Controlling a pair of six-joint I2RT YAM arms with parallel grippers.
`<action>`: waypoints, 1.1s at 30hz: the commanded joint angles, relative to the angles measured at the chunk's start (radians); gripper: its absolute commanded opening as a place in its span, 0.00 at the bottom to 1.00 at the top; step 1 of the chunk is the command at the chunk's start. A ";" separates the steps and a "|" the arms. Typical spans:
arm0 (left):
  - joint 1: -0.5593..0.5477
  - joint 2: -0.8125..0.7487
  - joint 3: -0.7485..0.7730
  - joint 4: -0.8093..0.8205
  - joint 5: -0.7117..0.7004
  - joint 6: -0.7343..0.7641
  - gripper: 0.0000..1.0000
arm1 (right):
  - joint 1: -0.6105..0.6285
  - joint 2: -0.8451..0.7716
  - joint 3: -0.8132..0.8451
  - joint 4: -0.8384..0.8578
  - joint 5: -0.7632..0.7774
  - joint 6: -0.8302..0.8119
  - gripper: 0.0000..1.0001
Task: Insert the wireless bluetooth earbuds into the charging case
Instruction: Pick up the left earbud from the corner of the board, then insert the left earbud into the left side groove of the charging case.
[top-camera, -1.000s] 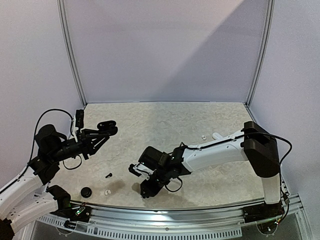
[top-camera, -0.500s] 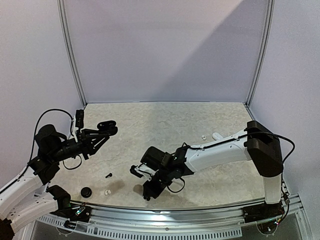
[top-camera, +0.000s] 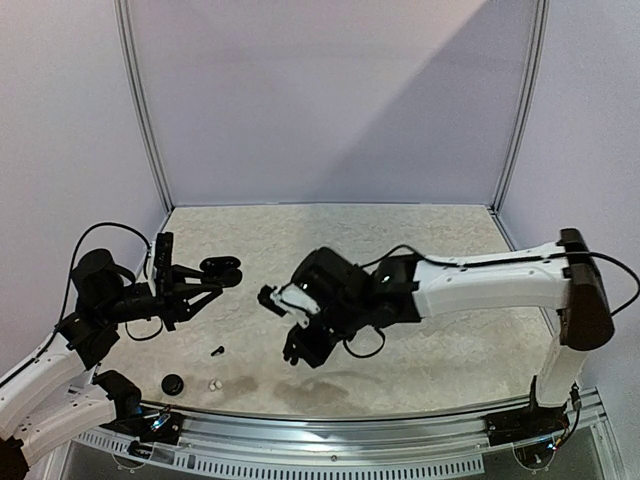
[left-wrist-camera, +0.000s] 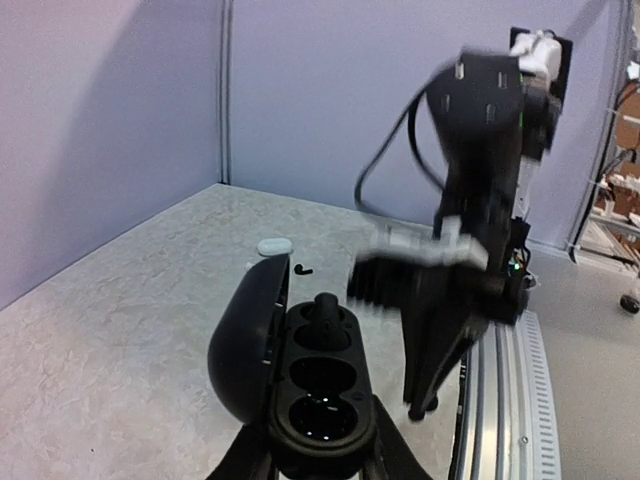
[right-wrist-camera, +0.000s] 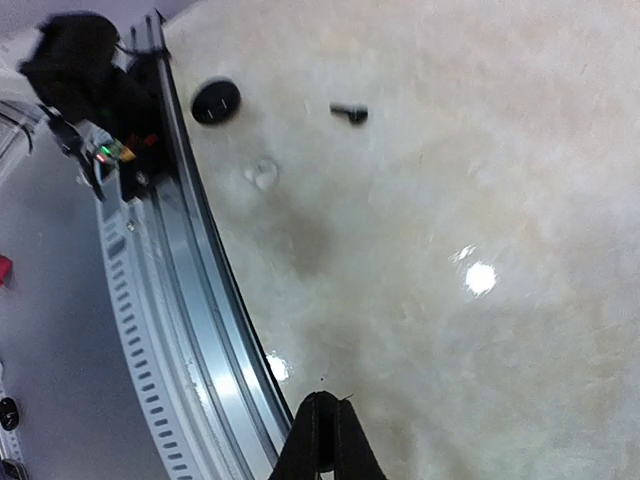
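Observation:
My left gripper (top-camera: 203, 276) (left-wrist-camera: 318, 456) is shut on the open black charging case (top-camera: 220, 266) (left-wrist-camera: 322, 392), held above the table's left side with its lid (left-wrist-camera: 243, 340) swung to the back. One black earbud (left-wrist-camera: 326, 312) sits in the case's far slot; the near slot shows empty. My right gripper (top-camera: 298, 354) (left-wrist-camera: 426, 404) (right-wrist-camera: 322, 422) hangs in the air just right of the case, jaws shut on a small dark piece that looks like a black earbud. Another black earbud (top-camera: 217, 350) (right-wrist-camera: 350, 112) and a white earbud (top-camera: 213, 384) (right-wrist-camera: 262, 175) lie on the table near the front left.
A round black object (top-camera: 172, 384) (right-wrist-camera: 215, 100) lies by the front rail (right-wrist-camera: 190, 300). In the left wrist view a white case (left-wrist-camera: 273, 245) and a small black piece (left-wrist-camera: 302, 268) lie further off on the table. Walls enclose the left, back and right.
My right gripper shut its jaws low at the table's front, then rose. My left gripper shifted the case slightly towards the front.

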 joint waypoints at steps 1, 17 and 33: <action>-0.018 0.013 0.038 -0.042 0.111 0.160 0.00 | 0.051 -0.198 0.118 -0.031 0.168 -0.153 0.00; -0.181 0.094 0.094 0.016 0.122 0.059 0.00 | 0.165 -0.030 0.538 -0.060 0.294 -0.514 0.00; -0.201 0.111 0.124 -0.066 0.156 0.164 0.00 | 0.164 0.017 0.535 -0.124 0.378 -0.555 0.00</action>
